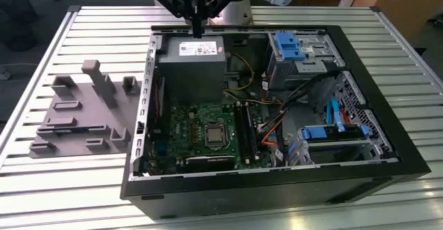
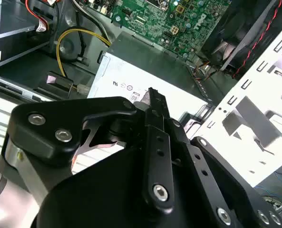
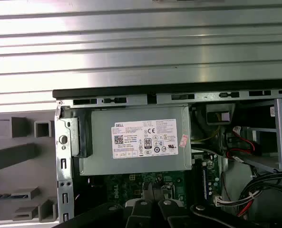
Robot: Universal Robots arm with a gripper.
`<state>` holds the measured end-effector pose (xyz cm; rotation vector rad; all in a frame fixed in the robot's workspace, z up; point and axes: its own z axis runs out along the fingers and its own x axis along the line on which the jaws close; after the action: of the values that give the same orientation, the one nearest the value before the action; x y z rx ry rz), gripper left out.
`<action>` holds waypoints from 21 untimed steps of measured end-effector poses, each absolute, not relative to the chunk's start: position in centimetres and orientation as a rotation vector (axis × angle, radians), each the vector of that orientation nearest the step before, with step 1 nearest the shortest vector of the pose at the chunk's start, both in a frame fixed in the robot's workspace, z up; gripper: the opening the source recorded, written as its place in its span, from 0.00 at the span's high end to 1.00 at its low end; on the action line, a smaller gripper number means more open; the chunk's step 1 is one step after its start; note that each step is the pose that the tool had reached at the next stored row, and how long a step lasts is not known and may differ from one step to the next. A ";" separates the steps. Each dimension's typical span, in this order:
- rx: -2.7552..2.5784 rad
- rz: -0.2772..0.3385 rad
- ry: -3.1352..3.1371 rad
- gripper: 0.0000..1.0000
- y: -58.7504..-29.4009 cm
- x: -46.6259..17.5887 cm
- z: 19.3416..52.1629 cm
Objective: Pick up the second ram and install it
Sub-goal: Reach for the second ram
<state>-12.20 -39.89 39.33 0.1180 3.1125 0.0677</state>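
Two fingers (image 2: 156,128) of the gripper (image 1: 198,31) stand pressed together, with nothing that I can make out between them; the gripper hangs above the far edge of the power supply (image 1: 190,71), near the case rim (image 1: 242,28); on the power supply's near side lies the motherboard (image 1: 201,131) with its long black slots (image 1: 247,131); well off to the exterior view's left of the power supply, outside the case, sits the grey holder (image 1: 86,110); in the first wrist view the second ram (image 3: 7,195) shows as a bluish strip with dark chips seated in that holder, so I judge the pick-up not yet made; to do it well, the fingers should spread before coming over the stick, take it across its flat faces near mid-length, keep clear of the holder's tall post (image 1: 104,84), and draw it straight out of its seat, since so thin a board would likely bend or scrape if twisted; the stick's end is cut off at the picture edge; which block seats it is hard to tell; whether a stick already sits in the slots I cannot tell; the inner pads are hidden behind the linkage in the second wrist view.
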 end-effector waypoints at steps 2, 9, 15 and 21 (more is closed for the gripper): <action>0.118 0.068 3.112 0.89 -39.9 -12.2 39.3; 0.118 0.068 3.112 0.89 -39.9 -12.2 39.3; 0.118 0.067 3.113 0.89 -39.9 -12.6 39.3; 0.118 0.068 3.112 0.89 -39.9 -13.1 39.3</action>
<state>-13.07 -39.89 39.33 0.1178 3.1125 0.0676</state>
